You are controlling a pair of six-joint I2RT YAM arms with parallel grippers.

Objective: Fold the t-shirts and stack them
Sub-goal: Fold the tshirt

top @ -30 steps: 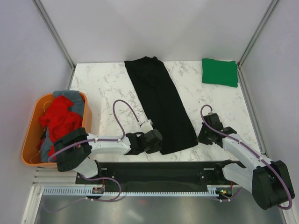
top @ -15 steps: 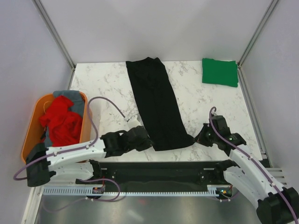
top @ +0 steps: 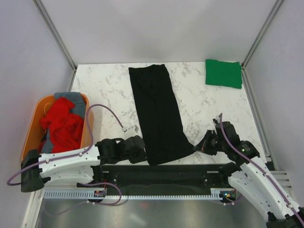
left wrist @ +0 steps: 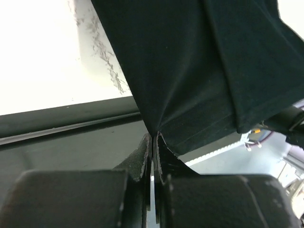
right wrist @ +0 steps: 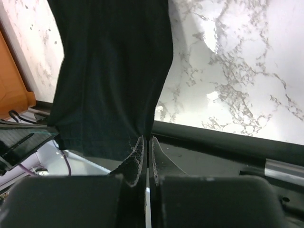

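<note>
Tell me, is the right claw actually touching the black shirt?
Touching. The right wrist view shows the right gripper shut, its fingertips pinching the near edge of the black t-shirt.

A white marble-patterned table top [top: 104, 90] fills the middle of the overhead view. It is boxed in by pale grey wall panels [top: 156, 28], with slanting aluminium corner posts [top: 54, 33] at upper left and upper right. An orange plastic tub [top: 29, 135] sits at the left edge of the frame, on the table's left front corner. A long black base plate [top: 161, 173] runs along the table's lower edge. Beneath it lies a white perforated rail [top: 142, 194], and a brushed metal floor [top: 156, 213] spans the bottom.
</note>
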